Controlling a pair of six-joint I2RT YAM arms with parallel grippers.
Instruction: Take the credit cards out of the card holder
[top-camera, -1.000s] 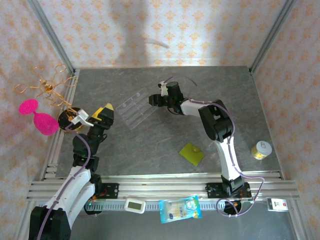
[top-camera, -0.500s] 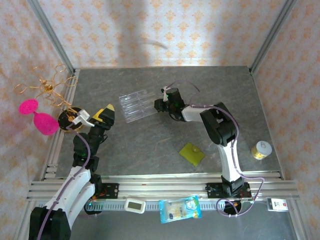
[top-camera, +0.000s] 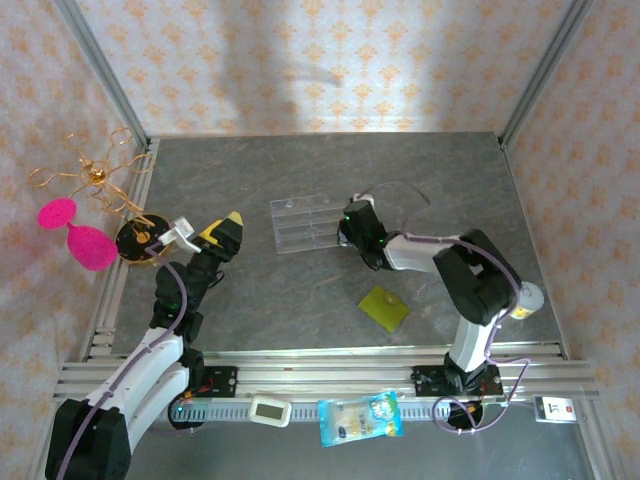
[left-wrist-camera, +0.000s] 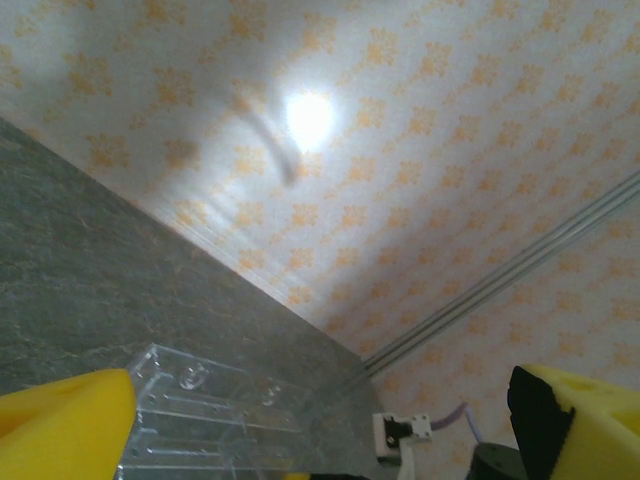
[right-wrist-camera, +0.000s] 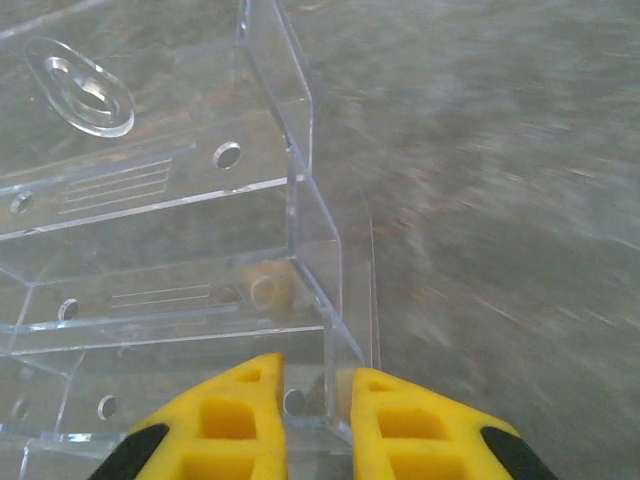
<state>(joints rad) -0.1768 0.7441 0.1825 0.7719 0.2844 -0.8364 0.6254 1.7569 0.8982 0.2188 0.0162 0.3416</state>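
Right tool: pinching the clear tray by its wall, having dragged it rightward.
Left tool: hanging spread wide, idling.
Card holder: lying shut on the tabletop, untouched; extraction not starting yet.

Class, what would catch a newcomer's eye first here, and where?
The right gripper pinches the wall of the clear plastic compartment tray in the middle of the grey table. The small olive-yellow folding wallet lies flat nearer the front edge. A bright pink ornament stands out beyond the table's left edge.
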